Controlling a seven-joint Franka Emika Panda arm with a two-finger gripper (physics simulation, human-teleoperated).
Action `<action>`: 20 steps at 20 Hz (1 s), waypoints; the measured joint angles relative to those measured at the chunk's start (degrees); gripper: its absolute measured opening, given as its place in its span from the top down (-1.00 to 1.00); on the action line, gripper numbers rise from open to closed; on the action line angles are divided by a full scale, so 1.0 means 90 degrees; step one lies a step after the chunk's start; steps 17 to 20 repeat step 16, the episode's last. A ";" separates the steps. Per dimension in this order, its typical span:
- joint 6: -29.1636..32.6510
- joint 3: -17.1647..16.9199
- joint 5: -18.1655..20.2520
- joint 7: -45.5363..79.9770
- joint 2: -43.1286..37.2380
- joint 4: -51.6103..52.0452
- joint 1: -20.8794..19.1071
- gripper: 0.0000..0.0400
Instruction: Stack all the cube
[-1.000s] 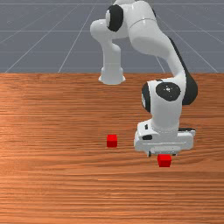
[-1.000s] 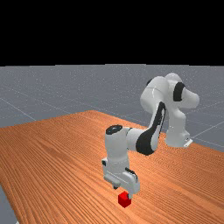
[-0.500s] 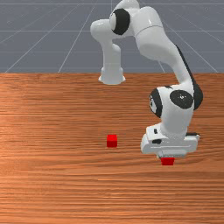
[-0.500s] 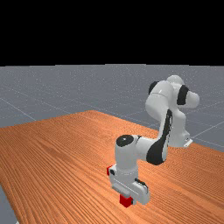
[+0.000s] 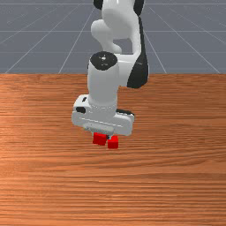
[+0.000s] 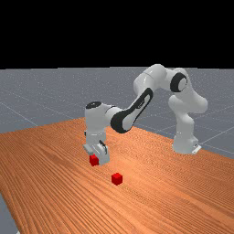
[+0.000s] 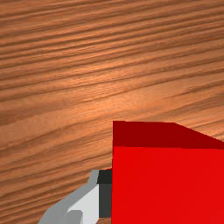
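So the gripper is holding a red cube, pinched and off the table as far as I can judge. In the wrist view 1 dark finger pad sits right against the side of the held cube. The other cube is on the wood, at about 4 o'clock from the held cube in the far view, and between 3 and 4 o'clock in the front view. Near, but not under it.

My take: this is the carry step, with the stacking itself left to do. Don't drop yet. Stay high enough that the bottom edge can't clip the lower cube, then slide over toward that 4 o'clock side. The held cube looks twisted a bit, so I'd turn the wrist to line up the faces. Check centring from 2 views, go straight down slowly, let it touch, then open evenly and back off toward 12.
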 joint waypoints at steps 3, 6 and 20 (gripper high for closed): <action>0.0285 -0.0036 -0.0019 -0.0035 -0.0316 -0.1065 0.0034 0.06; 0.0824 0.0028 0.0004 -0.0073 -0.0600 -0.1715 0.0179 0.06; 0.1608 0.0161 0.0014 -0.0154 -0.0854 -0.2821 0.0409 -0.37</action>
